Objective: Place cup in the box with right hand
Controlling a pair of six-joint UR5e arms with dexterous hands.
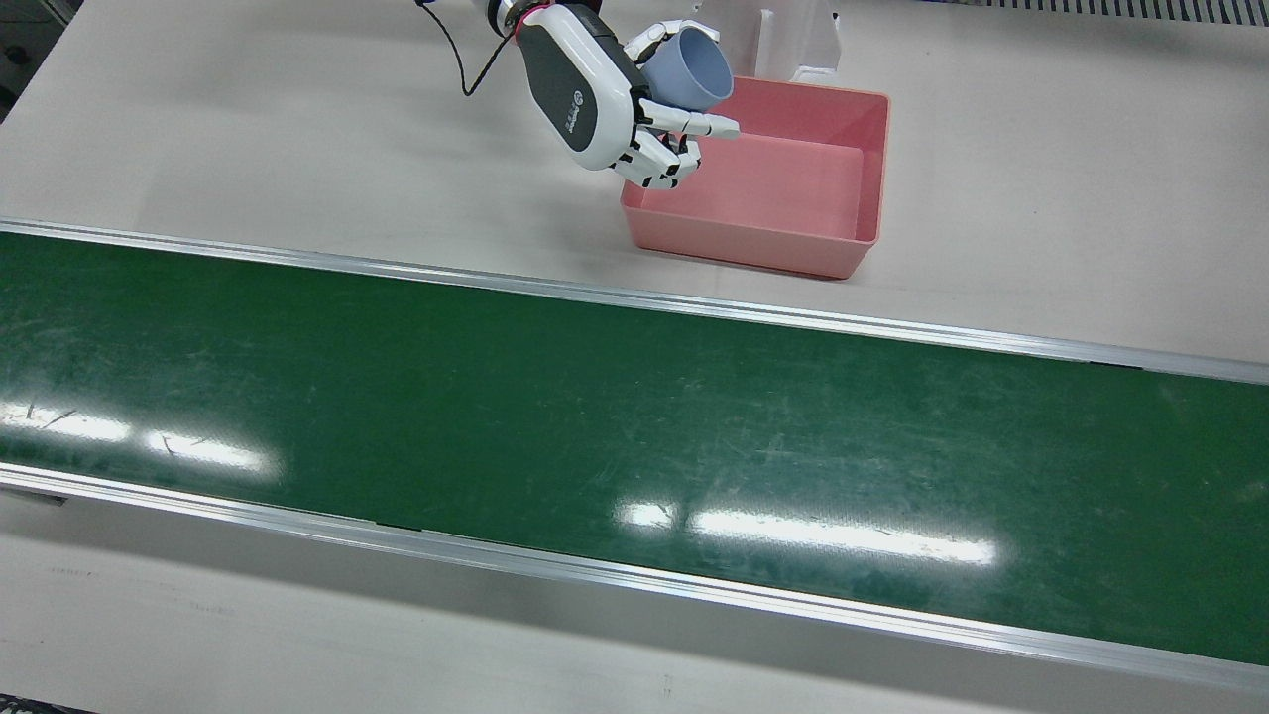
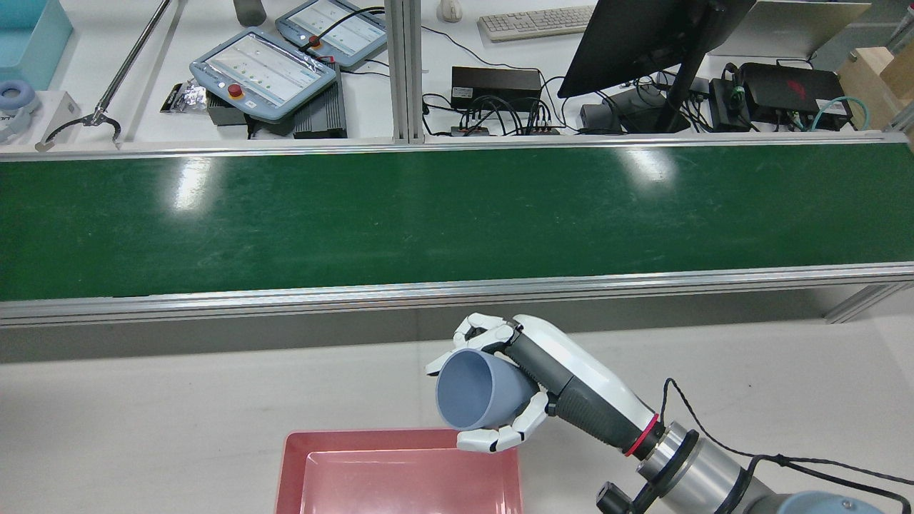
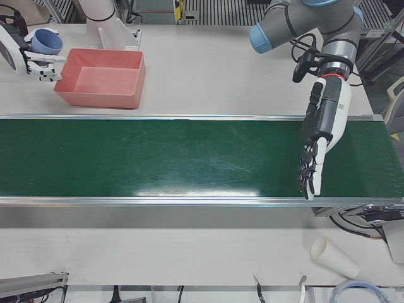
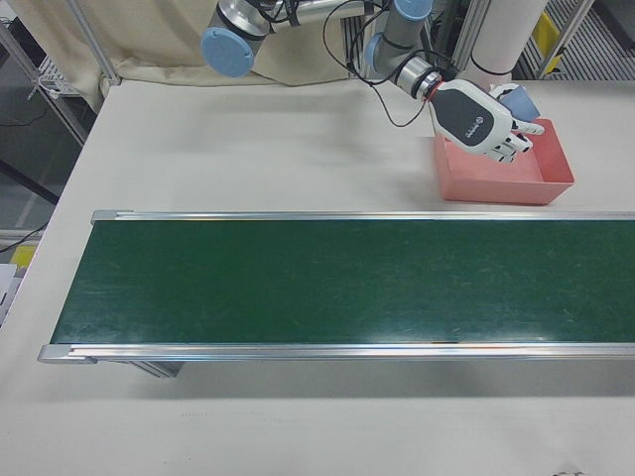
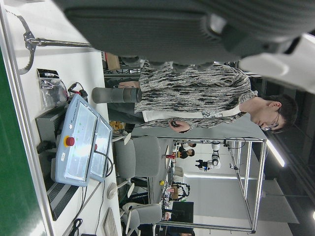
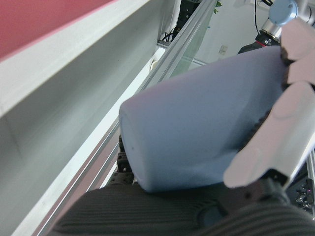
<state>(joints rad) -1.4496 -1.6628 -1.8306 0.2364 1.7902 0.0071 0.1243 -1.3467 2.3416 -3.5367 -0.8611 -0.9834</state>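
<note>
My right hand (image 1: 605,94) is shut on a pale blue cup (image 1: 687,69), holding it tilted above the near-left corner of the pink box (image 1: 783,208). In the rear view the hand (image 2: 543,378) holds the cup (image 2: 475,391) with its mouth facing down-left, just above the box's far rim (image 2: 400,439). The cup fills the right hand view (image 6: 197,132). The cup (image 4: 516,99) and box (image 4: 501,178) also show in the right-front view. My left hand (image 3: 319,142) hangs open over the green conveyor belt (image 3: 158,158), far from the box.
The green conveyor belt (image 1: 595,416) with metal rails runs across the table in front of the box. A white pedestal (image 1: 793,35) stands just behind the box. A stack of paper cups (image 3: 333,257) lies on the operators' side. Teach pendants (image 2: 264,68) and a monitor (image 2: 643,36) sit beyond the belt.
</note>
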